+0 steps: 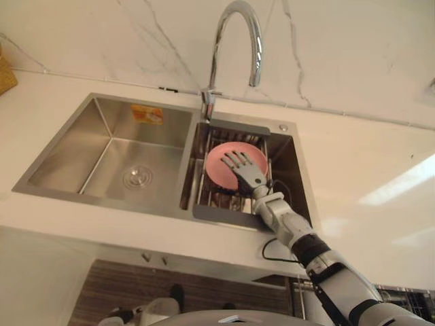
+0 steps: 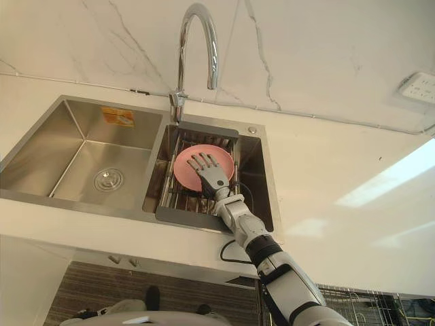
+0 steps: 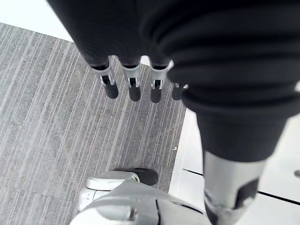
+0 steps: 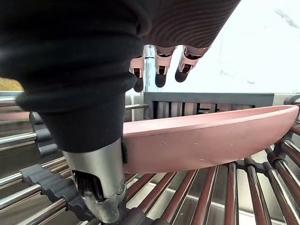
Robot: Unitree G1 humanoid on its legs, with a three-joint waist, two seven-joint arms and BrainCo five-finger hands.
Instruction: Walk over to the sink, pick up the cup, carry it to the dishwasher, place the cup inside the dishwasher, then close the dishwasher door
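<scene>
Above the racked pink dish [image 1: 217,171], right hand [image 1: 245,174], fingers [image 4: 161,76] splayed; by the wrist view, seemingly apart.

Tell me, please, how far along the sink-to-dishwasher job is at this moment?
Done: the sink is within reach. In hand: the right hand reaches into the right basin, fingers straight over a shallow pink dish on the wire rack, thumb beside its rim; nothing gripped yet. The left hand hangs open over the floor. Left: grasping, carrying, loading the dishwasher and closing its door.
</scene>
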